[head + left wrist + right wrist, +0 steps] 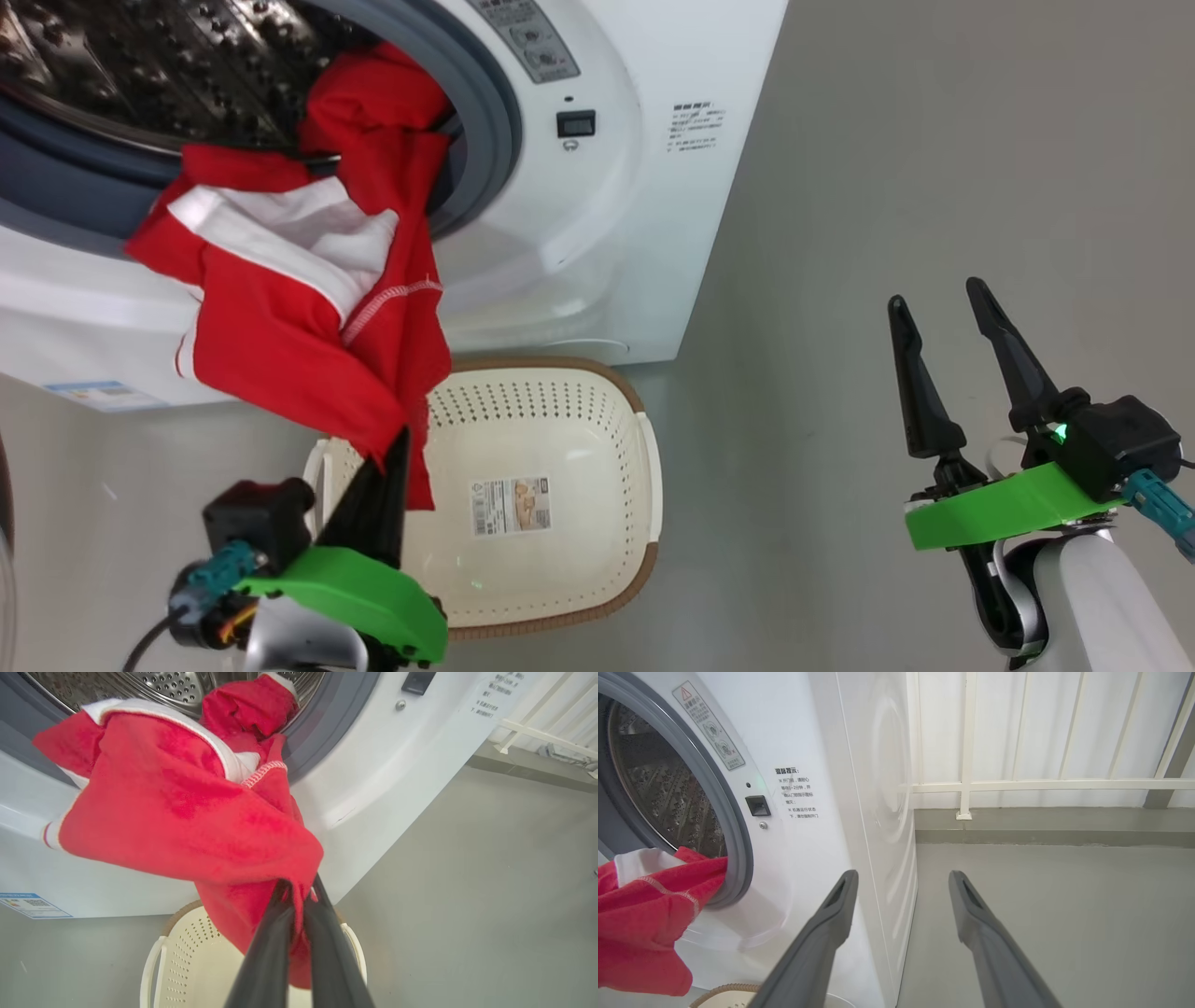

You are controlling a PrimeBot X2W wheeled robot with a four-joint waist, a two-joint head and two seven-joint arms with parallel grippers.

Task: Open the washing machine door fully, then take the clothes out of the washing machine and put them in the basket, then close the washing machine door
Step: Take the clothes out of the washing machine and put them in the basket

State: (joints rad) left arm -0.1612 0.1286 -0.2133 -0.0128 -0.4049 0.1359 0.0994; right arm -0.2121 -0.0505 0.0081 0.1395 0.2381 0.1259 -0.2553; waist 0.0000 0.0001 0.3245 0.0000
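The red clothes (pixel 299 317) with white panels hang out of the washing machine (pixel 597 215) over its grey rubber ring, trailing from the steel drum (pixel 140 65). My left gripper (pixel 400 439) is shut on the lower end of the clothes (pixel 196 826), just above the near left part of the cream basket (pixel 551 504). In the left wrist view its fingers (pixel 327 947) pinch the red fabric above the basket (pixel 187 961). My right gripper (pixel 938 299) stands open over bare floor to the right of the machine, holding nothing. The washing machine door is out of view.
The basket sits on the grey floor against the machine's front, a paper label (pixel 511 505) on its floor. A white railing (pixel 966 784) and wall stand behind the machine's right side. Grey floor (pixel 887 187) stretches to the right.
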